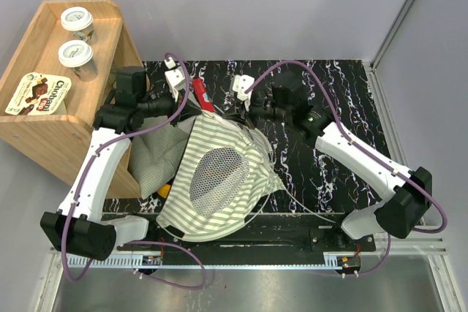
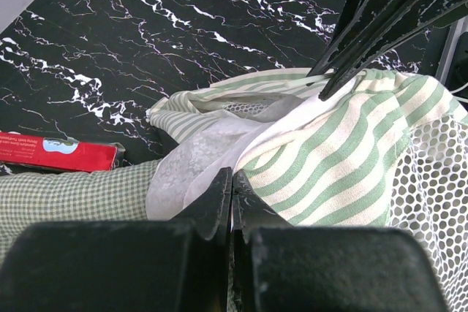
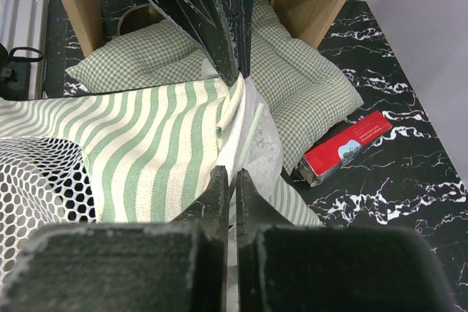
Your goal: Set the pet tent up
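Observation:
The pet tent (image 1: pixel 219 173), green-and-white striped with a round white mesh window (image 1: pixel 218 172), lies slumped on the black marbled mat, its far edge raised between both grippers. My left gripper (image 1: pixel 194 112) is shut on the tent's striped fabric and white lace (image 2: pixel 232 179). My right gripper (image 1: pixel 238 116) faces it from the right, shut on the tent's edge by a thin pale pole (image 3: pixel 234 174). The two sets of fingertips nearly meet over the tent's top. Thin poles (image 1: pixel 307 206) trail to the near right.
A small-checked green cushion (image 1: pixel 150 155) lies left of the tent, under the wooden shelf (image 1: pixel 44 126) holding takeaway drink cups (image 1: pixel 79 52). A red box (image 1: pixel 203 97) lies behind the grippers. A small yellow object (image 1: pixel 166 190) sits by the tent's left edge.

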Robot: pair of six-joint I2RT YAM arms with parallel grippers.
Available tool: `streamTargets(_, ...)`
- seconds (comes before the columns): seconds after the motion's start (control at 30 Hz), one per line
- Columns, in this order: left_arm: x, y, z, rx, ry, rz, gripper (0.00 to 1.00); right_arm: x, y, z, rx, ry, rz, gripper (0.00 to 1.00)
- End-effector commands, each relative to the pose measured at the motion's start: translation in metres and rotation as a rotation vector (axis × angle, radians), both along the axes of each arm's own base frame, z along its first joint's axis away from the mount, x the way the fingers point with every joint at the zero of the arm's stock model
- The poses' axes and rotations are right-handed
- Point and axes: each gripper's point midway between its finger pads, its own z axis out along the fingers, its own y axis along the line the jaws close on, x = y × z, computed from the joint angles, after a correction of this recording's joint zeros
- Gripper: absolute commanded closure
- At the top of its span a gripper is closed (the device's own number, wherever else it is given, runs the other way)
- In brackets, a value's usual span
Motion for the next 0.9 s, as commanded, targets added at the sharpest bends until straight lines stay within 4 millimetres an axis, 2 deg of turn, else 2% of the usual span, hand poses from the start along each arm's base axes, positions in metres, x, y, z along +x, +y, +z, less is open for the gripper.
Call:
streamTargets(0.0,0.017,0.005,0.025,-0.009,-0.148,0.023,1.00,-0.025,-0.024,-0.068,-0.195,0.180,0.007,1.00)
streamTargets(0.23,0.019,0.005,0.030,-0.005,-0.164,0.029,1.00,-0.028,-0.026,-0.070,-0.200,0.181,0.015,1.00)
streamTargets(0.37,0.023,0.006,0.034,-0.009,-0.175,0.042,1.00,-0.030,-0.029,-0.086,-0.253,0.215,0.026,1.00)
streamTargets(0.53,0.026,0.007,0.034,-0.004,-0.179,0.051,1.00,-0.042,-0.032,-0.092,-0.273,0.207,0.068,1.00)
streamTargets(0.73,0.031,0.005,0.035,-0.018,-0.176,0.053,1.00,-0.057,-0.021,-0.101,-0.325,0.209,0.147,1.00)
streamTargets(0.87,0.032,0.006,0.038,-0.013,-0.187,0.059,1.00,-0.059,-0.024,-0.112,-0.382,0.229,0.142,1.00)
